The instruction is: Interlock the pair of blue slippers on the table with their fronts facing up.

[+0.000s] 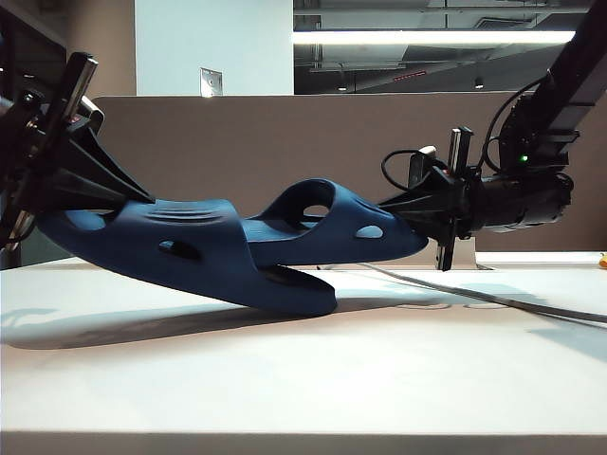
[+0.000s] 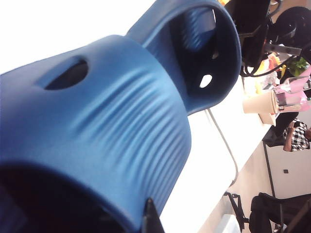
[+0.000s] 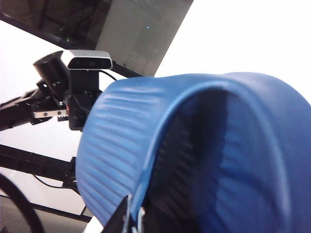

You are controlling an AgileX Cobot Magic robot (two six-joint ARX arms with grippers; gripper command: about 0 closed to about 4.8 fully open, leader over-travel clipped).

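Two dark blue slippers hang over the white table (image 1: 303,379), meeting in the middle. My left gripper (image 1: 128,201) is shut on the toe end of the left slipper (image 1: 190,242), whose heel slopes down and touches the table. From the right, my right gripper (image 1: 403,210) is shut on the toe end of the right slipper (image 1: 327,218), held about level. Its heel end runs in at the left slipper's ridged strap (image 2: 112,121) and is hidden there. One left fingertip (image 2: 148,216) shows against the strap. One right fingertip (image 3: 124,218) lies against the right slipper's strap (image 3: 121,145).
A brown partition panel (image 1: 285,142) stands behind the table. A grey cable (image 1: 474,299) lies across the table's right side under the right arm. A small orange thing (image 1: 603,261) sits at the far right edge. Paper cups (image 2: 262,104) stand beyond the table's end.
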